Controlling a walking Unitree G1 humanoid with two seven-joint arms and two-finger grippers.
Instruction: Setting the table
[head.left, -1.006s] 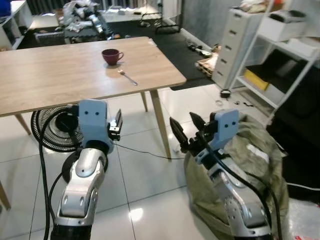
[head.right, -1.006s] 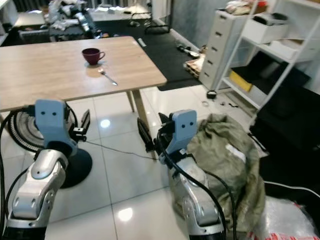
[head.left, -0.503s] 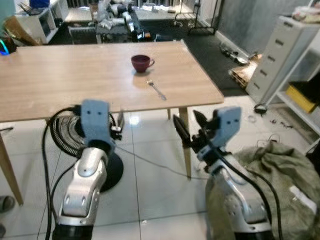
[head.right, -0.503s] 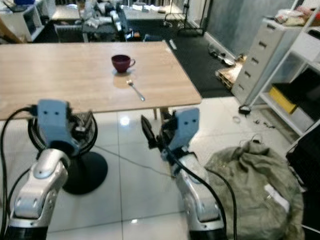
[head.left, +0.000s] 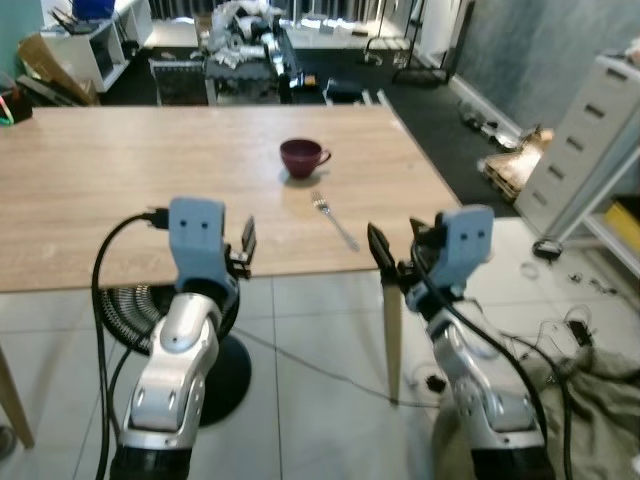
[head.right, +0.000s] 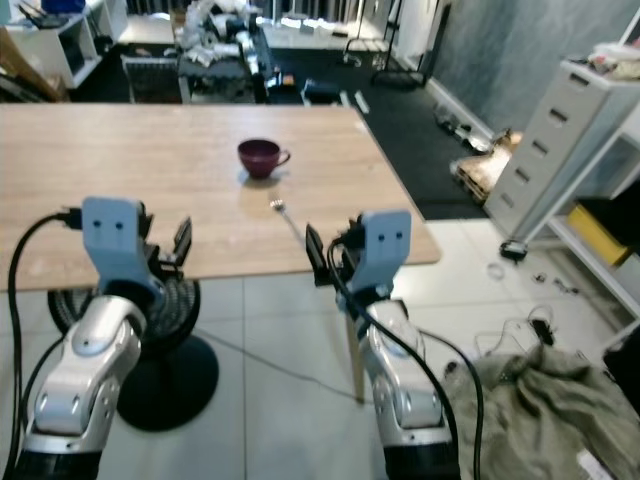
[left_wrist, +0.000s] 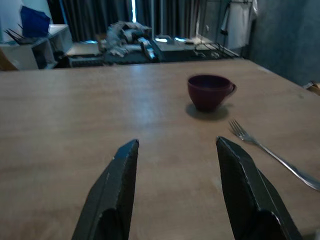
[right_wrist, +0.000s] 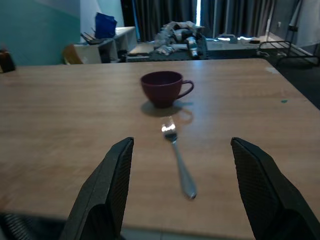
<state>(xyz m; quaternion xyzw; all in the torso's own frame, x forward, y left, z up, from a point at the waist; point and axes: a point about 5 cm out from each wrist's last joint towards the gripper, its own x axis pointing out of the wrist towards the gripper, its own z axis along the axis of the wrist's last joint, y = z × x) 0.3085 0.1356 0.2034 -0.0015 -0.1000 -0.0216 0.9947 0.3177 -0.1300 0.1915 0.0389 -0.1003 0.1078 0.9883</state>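
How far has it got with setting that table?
Barely started, it seems. A cup and a fork already lie on the table, apart. Both claws, left and right, are open and hold nothing, at the table's near edge. Everything else remains.

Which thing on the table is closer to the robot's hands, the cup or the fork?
The fork. It lies on the near side of the maroon cup, which sits farther back.
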